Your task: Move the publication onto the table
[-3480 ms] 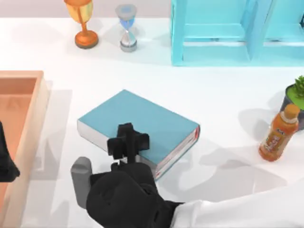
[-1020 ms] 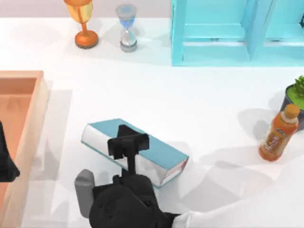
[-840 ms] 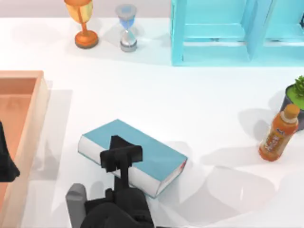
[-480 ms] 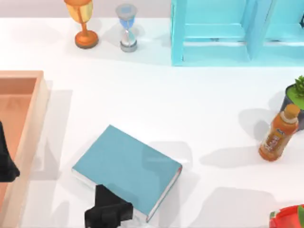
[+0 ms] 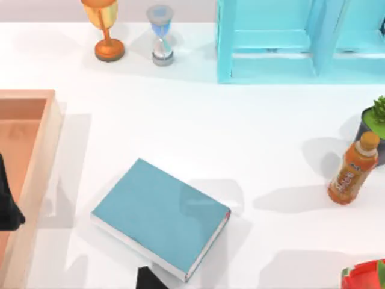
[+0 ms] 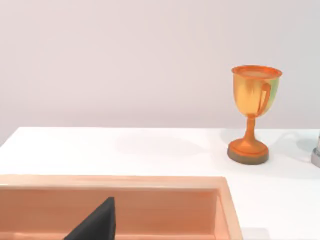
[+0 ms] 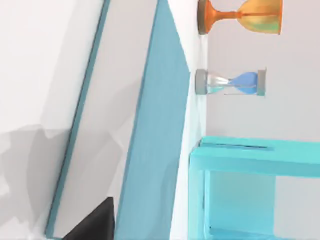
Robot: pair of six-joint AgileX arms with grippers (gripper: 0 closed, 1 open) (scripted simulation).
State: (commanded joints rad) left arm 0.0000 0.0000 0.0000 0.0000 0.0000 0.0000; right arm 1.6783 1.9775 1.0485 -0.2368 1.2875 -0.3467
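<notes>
The publication [image 5: 159, 221], a thick teal-blue book with white page edges and a thin red trim, lies flat on the white table [image 5: 180, 132] at the front, left of centre. In the right wrist view the book [image 7: 155, 140] is close by, with its white page side turned to the camera. My right gripper [image 5: 148, 279] is a black tip at the top view's bottom edge, just in front of the book and apart from it; a dark tip of it [image 7: 95, 222] also appears in its wrist view. My left arm [image 5: 6, 208] stays parked over the tray at the far left.
A light wooden tray [image 5: 36, 156] takes up the left edge. A golden trophy [image 5: 107, 30], an hourglass [image 5: 161, 36] and a turquoise shelf unit [image 5: 289, 42] stand along the back. An orange bottle [image 5: 352, 168] and a potted plant [image 5: 376, 123] stand at the right.
The book, held tilted by the right gripper a second ago, now lies flat and is let go. The right gripper has drawn back toward the front edge. The left arm has not moved.
</notes>
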